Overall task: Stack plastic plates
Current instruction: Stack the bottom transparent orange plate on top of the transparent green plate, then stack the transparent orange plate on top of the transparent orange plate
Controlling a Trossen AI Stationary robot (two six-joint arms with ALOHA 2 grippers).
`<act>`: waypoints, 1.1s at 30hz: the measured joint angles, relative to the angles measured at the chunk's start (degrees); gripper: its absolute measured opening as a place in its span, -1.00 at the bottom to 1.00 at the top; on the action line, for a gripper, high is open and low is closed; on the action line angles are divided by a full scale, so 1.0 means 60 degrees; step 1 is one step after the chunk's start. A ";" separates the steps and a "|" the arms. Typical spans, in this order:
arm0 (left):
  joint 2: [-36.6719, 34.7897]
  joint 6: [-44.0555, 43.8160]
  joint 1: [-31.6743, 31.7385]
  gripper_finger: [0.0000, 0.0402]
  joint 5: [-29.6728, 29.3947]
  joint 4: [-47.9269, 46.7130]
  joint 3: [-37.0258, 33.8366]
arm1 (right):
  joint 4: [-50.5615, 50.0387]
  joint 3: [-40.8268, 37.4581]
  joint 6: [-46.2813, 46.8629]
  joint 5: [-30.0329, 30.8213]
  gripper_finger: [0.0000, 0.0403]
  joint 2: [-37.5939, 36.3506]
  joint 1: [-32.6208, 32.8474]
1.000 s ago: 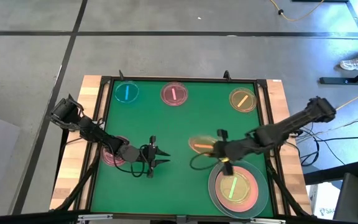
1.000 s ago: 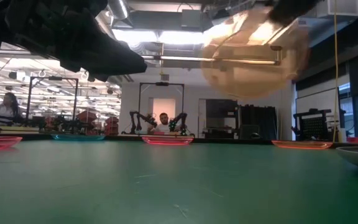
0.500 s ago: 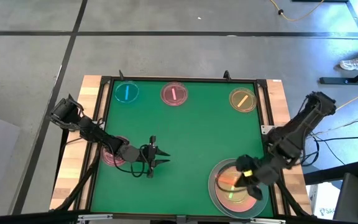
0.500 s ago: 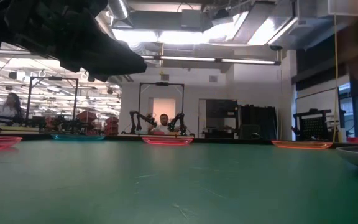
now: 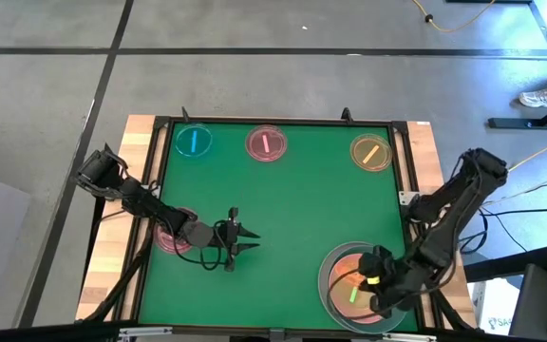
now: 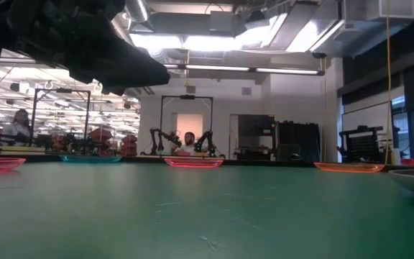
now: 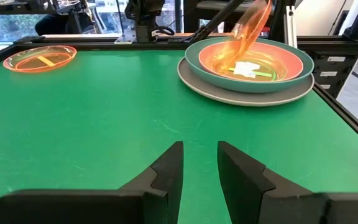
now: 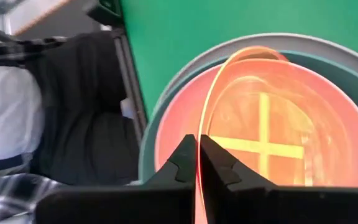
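Observation:
My right gripper (image 5: 367,278) is shut on a small orange translucent plate (image 7: 252,28) over the stack near the table's near right corner. The stack is a pink large plate (image 8: 328,118) in a teal one (image 8: 149,140) on a grey one (image 7: 194,78), with a small plate with a yellow-green bar (image 5: 354,294) lying inside. My left gripper (image 7: 199,165) hovers open over the table's left middle. Small blue (image 5: 194,141), pink (image 5: 265,143) and amber (image 5: 370,152) plates lie along the far edge. My right gripper (image 8: 197,146) pinches the orange plate by its rim (image 8: 202,121) between the two fingers. The fingers slant down from the table's right side. The plate is tipped steeply on edge, held over the pink plate; whether its low edge touches the stack, I cannot tell.
Another small pink plate (image 5: 171,235) lies at the left edge, partly under my left arm. A raised dark frame (image 5: 405,190) borders the green mat (image 5: 283,209), whose middle is bare. People and other robot arms show in the room beyond the far edge.
My right gripper has carried the orange plate from the table's middle toward the near right corner and down over the stack. The plate, already tilted before, now stands tipped on edge above the pink plate.

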 joint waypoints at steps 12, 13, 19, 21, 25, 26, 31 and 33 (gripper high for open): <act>0.0000 -0.0033 0.0012 -0.54 0.0000 -0.0002 0.0000 | 0.0696 -0.0004 -0.0439 -0.1349 -0.33 0.0273 -0.0705; 0.0000 -0.0033 0.0012 -0.54 0.0000 -0.0006 0.0000 | 0.0839 -0.0004 -0.0612 -0.1518 -0.28 0.0213 -0.0829; 0.0000 -0.0036 0.0015 -0.54 0.0000 -0.0004 0.0000 | 0.0480 0.0000 -0.2625 -0.0827 -0.13 -0.0049 -0.1730; 0.0000 -0.0036 0.0015 -0.54 0.0000 -0.0006 0.0000 | -0.0239 0.0000 -0.3198 -0.0036 -0.12 -0.0049 -0.2141; 0.0000 -0.0036 0.0015 -0.54 0.0000 -0.0006 0.0000 | -0.1954 0.0000 -0.3855 0.2216 -0.12 -0.0049 -0.2983; 0.0000 -0.0036 0.0015 -0.54 0.0000 -0.0006 0.0000 | -0.2384 0.0000 -0.3887 0.2777 -0.12 -0.0049 -0.3188; 0.0000 -0.0036 0.0015 -0.54 0.0000 -0.0006 0.0000 | -0.4250 0.0000 -0.4061 0.4749 -0.12 -0.0049 -0.4060; 0.0000 -0.0036 0.0015 -0.54 0.0000 -0.0006 0.0000 | -0.4665 -0.0004 -0.4059 0.5198 -0.12 -0.0049 -0.4376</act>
